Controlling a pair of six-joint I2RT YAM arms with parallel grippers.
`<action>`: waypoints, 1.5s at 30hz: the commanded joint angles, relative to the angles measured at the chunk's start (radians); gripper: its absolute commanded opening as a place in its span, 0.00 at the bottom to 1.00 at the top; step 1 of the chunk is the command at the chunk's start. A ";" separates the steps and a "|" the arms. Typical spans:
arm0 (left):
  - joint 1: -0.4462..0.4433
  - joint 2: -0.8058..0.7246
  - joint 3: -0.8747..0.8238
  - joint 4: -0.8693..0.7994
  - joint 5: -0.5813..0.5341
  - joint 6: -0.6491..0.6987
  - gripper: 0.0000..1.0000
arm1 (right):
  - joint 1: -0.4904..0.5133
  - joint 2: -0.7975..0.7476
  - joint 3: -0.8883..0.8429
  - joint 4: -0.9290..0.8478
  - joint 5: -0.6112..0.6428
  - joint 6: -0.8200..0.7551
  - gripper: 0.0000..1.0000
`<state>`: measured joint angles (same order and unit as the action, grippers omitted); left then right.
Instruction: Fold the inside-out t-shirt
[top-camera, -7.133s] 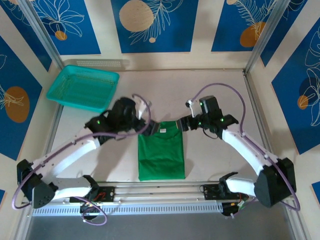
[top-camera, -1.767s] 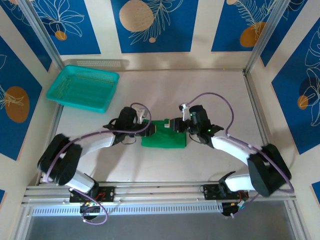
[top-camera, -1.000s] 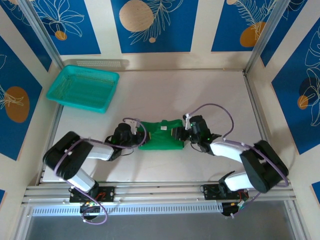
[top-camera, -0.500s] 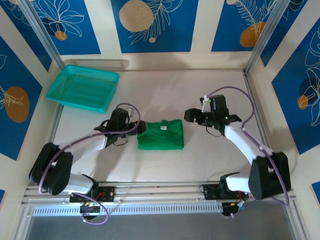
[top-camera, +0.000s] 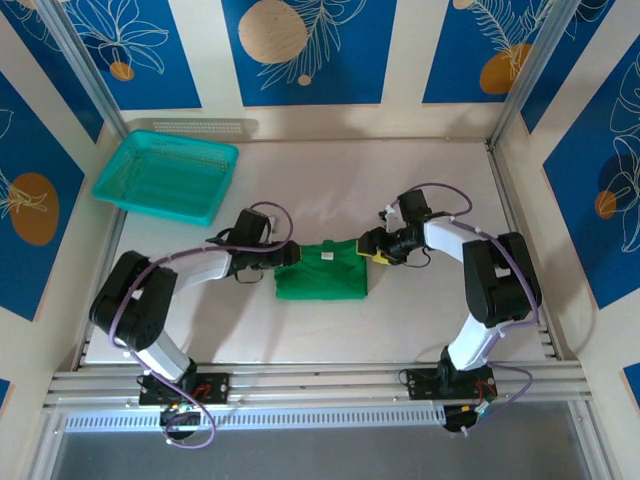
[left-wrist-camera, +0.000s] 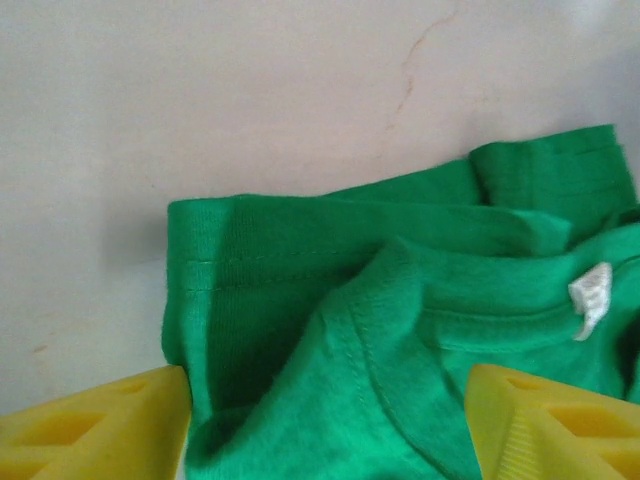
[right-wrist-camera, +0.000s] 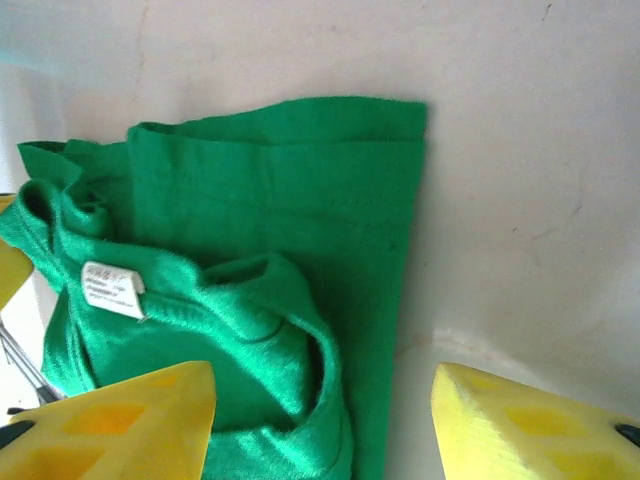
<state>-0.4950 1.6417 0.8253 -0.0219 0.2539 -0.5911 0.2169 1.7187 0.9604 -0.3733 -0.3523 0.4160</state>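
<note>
Overhead, the inside-out t-shirt (top-camera: 322, 272) lies folded into a compact green block at ctr frame on the pale table (top-camera: 330, 180), w/ an arm reaching in low from each side. The left gripper (top-camera: 291, 256) sits at the block's upper-left corner and the right gripper (top-camera: 368, 250) at its upper-right corner. From this height the finger gaps are too small to read. A teal mesh basket (top-camera: 150, 207) sits well apart at upper left of the frame.

Left wrist cam: two yellow fingers (left-wrist-camera: 95, 425), cut off by the btm edge, stand wide apart, and the left gripper (left-wrist-camera: 328, 385) has nothing pinched. The t-shirt (left-wrist-camera: 300, 270) spreads across the gap between them, its collar seam curving up through mid frame. A small pale neck label (left-wrist-camera: 590, 300) shows at right, print illegible. Whether the fingers touch the cloth at the btm corners can't be told. The garment's lower part runs out of frame.

Right wrist cam: the right gripper (right-wrist-camera: 325, 375) is likewise spread wide, yellow fingers (right-wrist-camera: 125, 425) cropped at btm left and btm right, clamping nothing. The t-shirt (right-wrist-camera: 280, 190) lies across left and ctr, its straight edge ending short of the right-hand finger, w/ bare table (right-wrist-camera: 520, 150) beyond. The neck label (right-wrist-camera: 112, 288) lies at mid left, text blurred. A sliver of yellow at the far left edge is too cropped to identify.
</note>
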 joint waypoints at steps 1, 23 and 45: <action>-0.001 0.049 0.027 -0.007 0.029 0.034 0.71 | 0.015 0.034 0.010 0.005 -0.037 -0.020 0.60; -0.019 -0.173 -0.091 -0.290 -0.013 0.025 0.20 | 0.185 0.028 -0.059 0.112 -0.174 0.094 0.18; 0.163 -0.863 -0.197 -0.851 -0.545 -0.096 1.00 | 0.661 0.016 -0.085 0.420 0.044 0.679 0.55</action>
<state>-0.3378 0.8181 0.5678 -0.7525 -0.1524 -0.6617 0.9180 1.8370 0.8795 0.1802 -0.3862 1.1507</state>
